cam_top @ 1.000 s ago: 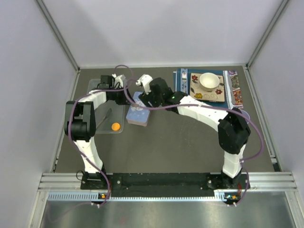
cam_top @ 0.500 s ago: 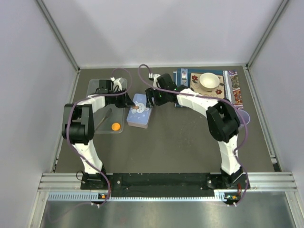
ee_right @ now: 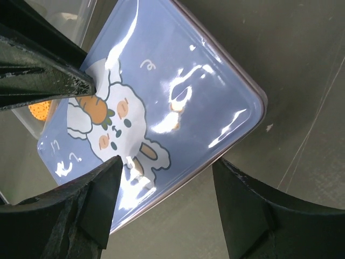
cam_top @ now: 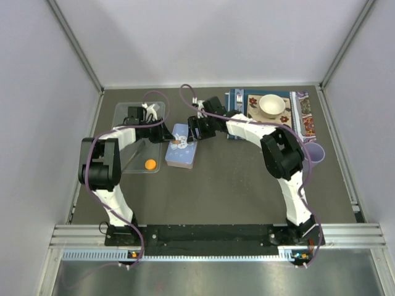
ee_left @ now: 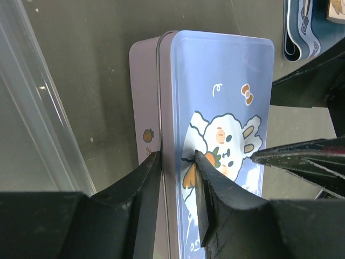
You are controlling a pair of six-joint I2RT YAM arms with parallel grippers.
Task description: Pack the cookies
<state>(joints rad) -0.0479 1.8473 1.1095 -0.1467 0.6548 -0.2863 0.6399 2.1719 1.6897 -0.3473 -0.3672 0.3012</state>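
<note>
A blue tin with a bunny lid (cam_top: 181, 146) lies on the dark table between the two arms. My left gripper (cam_top: 167, 137) is shut on the lid's left edge, one finger (ee_left: 145, 178) against the lilac side wall and the other (ee_left: 207, 181) on the lid (ee_left: 221, 97). My right gripper (cam_top: 193, 129) is open at the tin's far right edge; its jaws straddle the lid's rim (ee_right: 215, 156) without gripping. One orange cookie (cam_top: 150, 164) lies in the clear tray, and its edge shows in the right wrist view (ee_right: 36, 110). No other cookies are in view.
The clear plastic tray (cam_top: 126, 117) stands left of the tin. A patterned plate (cam_top: 285, 123) with a white bowl (cam_top: 271, 105) sits on a blue mat at the back right. A lilac cup (cam_top: 313, 152) stands by the right arm.
My right arm has come down to the tin's far right edge. My left gripper has stayed at the tin's left edge and closed a little.
</note>
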